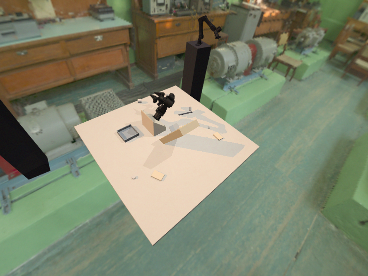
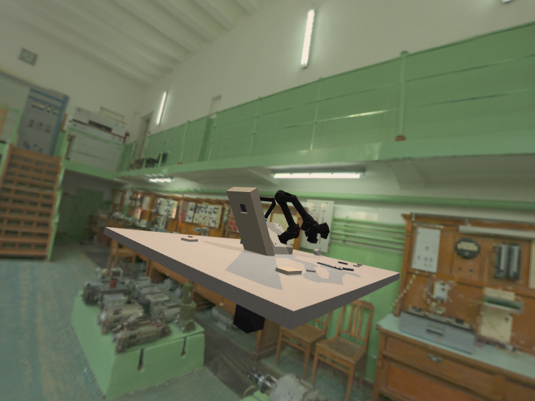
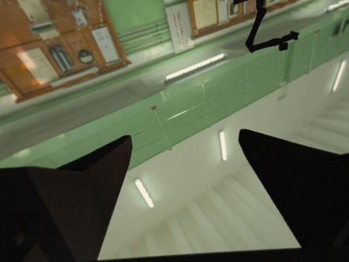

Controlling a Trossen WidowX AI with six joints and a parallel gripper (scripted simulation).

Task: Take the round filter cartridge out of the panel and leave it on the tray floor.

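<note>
On the left of the bench (image 1: 178, 207), in the top view, a shallow dark-walled tray (image 1: 122, 135) lies flat; only its pale floor shows inside, with nothing in it. Just to its right stands the arm's wedge-shaped mount; the service panel (image 1: 147, 123) is the tall, leaning tan slab further right. The filter cartridge cannot be made out in any view. The exterior view shows only a small dark square high on one face of the panel, and whether that belongs to the cartridge cannot be told. By the task it should sit flush in the panel's face, so it is judged not yet removed.

Above and slightly right of the mount's top edge hangs the gripper (image 1: 155, 97), carried by one of two black arms (image 1: 164, 104), the one that rises from beside the panel. The fingers stand almost fully apart with nothing between them; the wrist view looks up between them at the hall's ceiling and green gallery, not at the panel.

That is the relation the next move turns on: the panel lies below and behind the fingers' pointing direction, so the wrist must swing round and down until the fingers face the panel squarely. The two narrow slots are probably where the fingertips must enter, so roll alignment will matter.

Further right lie thin dark strips (image 1: 185, 113) and flat tan tiles (image 1: 218, 136), all well apart from the tray.
</note>
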